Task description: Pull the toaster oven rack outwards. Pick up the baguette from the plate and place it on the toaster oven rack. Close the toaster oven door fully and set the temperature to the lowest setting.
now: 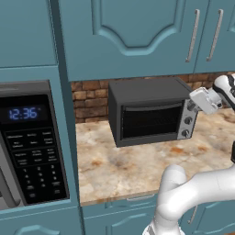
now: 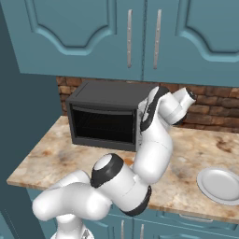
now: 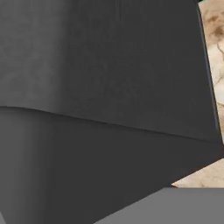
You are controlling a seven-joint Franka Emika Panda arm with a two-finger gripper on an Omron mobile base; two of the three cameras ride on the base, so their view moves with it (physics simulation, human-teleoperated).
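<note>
Three knobs (image 1: pixel 187 120) run down the oven (image 1: pixel 149 110)'s right panel, and the gripper (image 1: pixel 198 102) sits just beside the top one, coming in from the right. Door (image 1: pixel 149 120) shut. Fingers hidden, grip unclear.

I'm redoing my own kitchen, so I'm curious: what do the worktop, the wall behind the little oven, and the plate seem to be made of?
The counter looks like polished stone, perhaps granite: mottled beige with rusty and grey flecks. The wall behind the toaster oven looks like matt red-brown brick, with dark, narrow joints between blocks. The plate looks like glazed ceramic, though plain grey-white with a soft sheen could also be plastic.
</note>
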